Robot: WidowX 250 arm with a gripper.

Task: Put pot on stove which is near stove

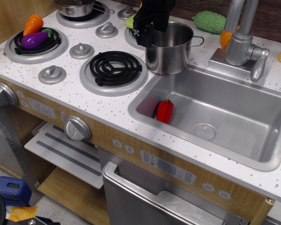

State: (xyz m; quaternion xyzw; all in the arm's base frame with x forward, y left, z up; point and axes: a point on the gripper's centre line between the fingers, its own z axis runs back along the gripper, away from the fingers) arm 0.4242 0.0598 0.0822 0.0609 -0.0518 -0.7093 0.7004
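White speckled counter holds tall shiny pot [171, 49]; fingers [147, 33] pinching its rim.

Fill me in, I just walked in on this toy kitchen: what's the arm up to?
The black gripper is at the rim of the tall steel pot, seemingly clamped on its left edge. The pot is between the sink and the back burners, not on the empty coil stove just to its front left. That burner is the likely target. A red toy pepper lies in the sink.
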